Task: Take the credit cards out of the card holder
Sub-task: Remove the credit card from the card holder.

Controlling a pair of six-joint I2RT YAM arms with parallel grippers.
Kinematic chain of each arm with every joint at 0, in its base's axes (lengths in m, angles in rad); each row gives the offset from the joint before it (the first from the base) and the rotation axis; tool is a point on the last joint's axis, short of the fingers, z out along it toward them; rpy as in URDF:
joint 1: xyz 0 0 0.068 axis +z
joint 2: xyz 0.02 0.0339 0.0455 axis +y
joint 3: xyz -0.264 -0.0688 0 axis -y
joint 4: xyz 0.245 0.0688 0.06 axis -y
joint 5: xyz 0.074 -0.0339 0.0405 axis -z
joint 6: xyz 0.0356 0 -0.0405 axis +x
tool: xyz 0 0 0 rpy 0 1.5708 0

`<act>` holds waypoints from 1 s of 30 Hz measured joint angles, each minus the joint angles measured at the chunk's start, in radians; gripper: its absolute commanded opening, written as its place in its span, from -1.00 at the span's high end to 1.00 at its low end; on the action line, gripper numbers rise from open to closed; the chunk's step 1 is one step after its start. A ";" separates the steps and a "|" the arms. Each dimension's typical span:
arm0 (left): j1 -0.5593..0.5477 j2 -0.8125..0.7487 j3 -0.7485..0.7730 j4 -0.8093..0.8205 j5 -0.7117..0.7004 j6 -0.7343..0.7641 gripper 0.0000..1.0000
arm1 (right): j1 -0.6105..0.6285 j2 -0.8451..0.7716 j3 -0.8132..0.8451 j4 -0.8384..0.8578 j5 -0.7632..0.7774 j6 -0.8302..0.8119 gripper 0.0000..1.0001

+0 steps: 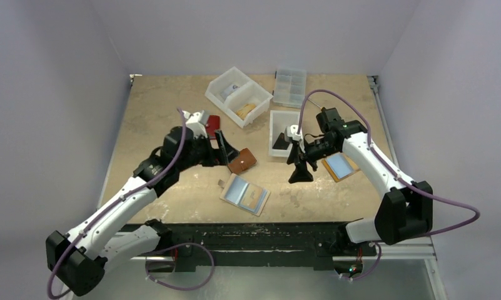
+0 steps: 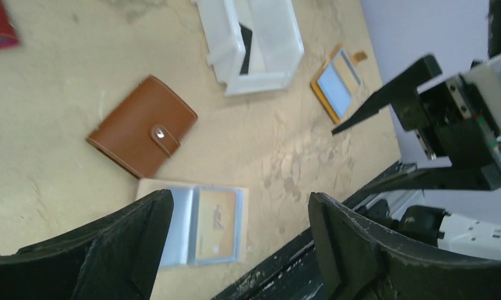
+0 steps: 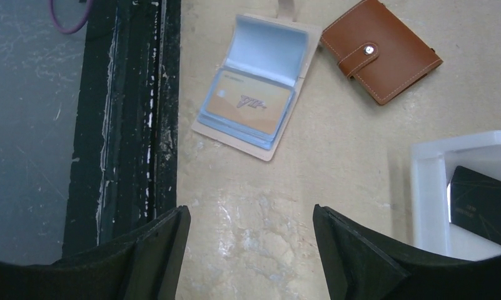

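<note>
Holder (image 3: 269, 50) lies open near the table's near edge, an orange card (image 3: 251, 105) sleeved (face-up, presumably for access). A black card (image 3: 485, 200) sits in the bin (image 3: 426, 194). The left gripper (image 2: 238, 199) and right gripper (image 3: 251, 212) gape wide, empty.

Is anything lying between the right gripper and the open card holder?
No. The right wrist view shows only bare tabletop between the right gripper and the open card holder; the brown wallet lies aside.

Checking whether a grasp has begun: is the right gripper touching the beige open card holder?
Apart. The right wrist view shows bare tabletop between the open right gripper and the beige card holder.
</note>
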 measured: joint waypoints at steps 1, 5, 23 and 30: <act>-0.050 -0.002 -0.001 -0.017 -0.032 -0.002 -0.69 | 0.002 -0.006 -0.015 0.010 0.003 0.003 -0.61; -0.276 0.043 0.002 -0.092 -0.228 -0.027 -0.70 | 0.002 -0.021 -0.047 0.053 0.008 0.020 -0.61; -0.765 0.571 0.167 -0.277 -0.752 -0.186 -0.53 | -0.047 -0.065 -0.094 0.187 0.006 0.132 -0.61; -0.765 0.605 0.156 -0.251 -0.766 -0.208 -0.48 | -0.050 -0.079 -0.114 0.218 0.003 0.157 -0.61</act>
